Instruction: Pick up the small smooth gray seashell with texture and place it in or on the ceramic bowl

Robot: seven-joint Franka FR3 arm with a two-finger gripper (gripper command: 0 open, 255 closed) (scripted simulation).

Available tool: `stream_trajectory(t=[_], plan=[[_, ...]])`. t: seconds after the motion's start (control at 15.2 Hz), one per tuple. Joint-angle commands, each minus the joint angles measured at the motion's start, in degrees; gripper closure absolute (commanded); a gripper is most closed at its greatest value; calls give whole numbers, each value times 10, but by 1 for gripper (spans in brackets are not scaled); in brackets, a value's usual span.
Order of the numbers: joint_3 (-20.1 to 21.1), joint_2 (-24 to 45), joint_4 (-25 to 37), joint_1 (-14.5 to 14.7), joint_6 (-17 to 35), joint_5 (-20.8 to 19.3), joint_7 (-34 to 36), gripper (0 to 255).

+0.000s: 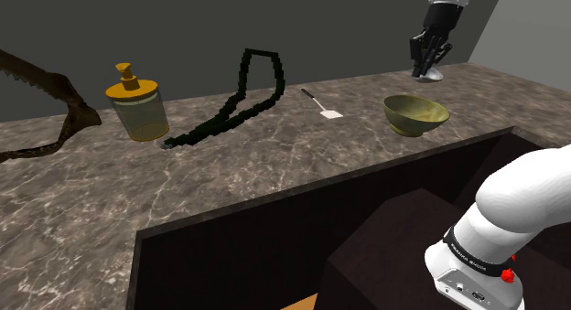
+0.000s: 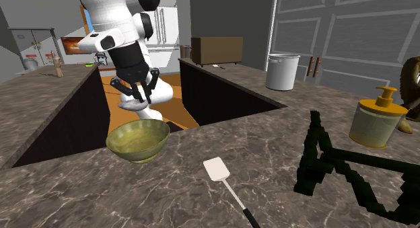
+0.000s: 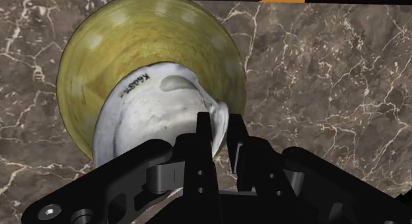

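A pale grey-white seashell (image 3: 148,113) with a dark marking on it is clasped between my black fingers, and my gripper (image 3: 221,129) is shut on its edge. Straight under it lies the olive-green bowl (image 3: 112,44) on the marble counter. In the shoulder view my gripper (image 1: 428,65) hangs in the air above and a little behind the bowl (image 1: 404,104), with the seashell (image 1: 431,76) at its tips. The second exterior view has my gripper (image 2: 138,92) and the seashell (image 2: 132,103) well above the bowl (image 2: 120,140).
On the counter lie a small white spatula (image 1: 322,105), a black angular loop (image 1: 240,100), a yellow soap dispenser (image 1: 138,104) and a brown branch (image 1: 55,112). A dark sunken opening (image 1: 302,226) cuts the counter in front of the bowl. A grey pot (image 2: 282,71) stands far off.
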Motion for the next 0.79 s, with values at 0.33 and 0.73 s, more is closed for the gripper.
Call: stream_trajectory(t=[0.33,0.73], plan=[[-2,-8,-60,-3,52,-3,-6,255],[-5,-9,-107,-5,97,-6,-12,255]])
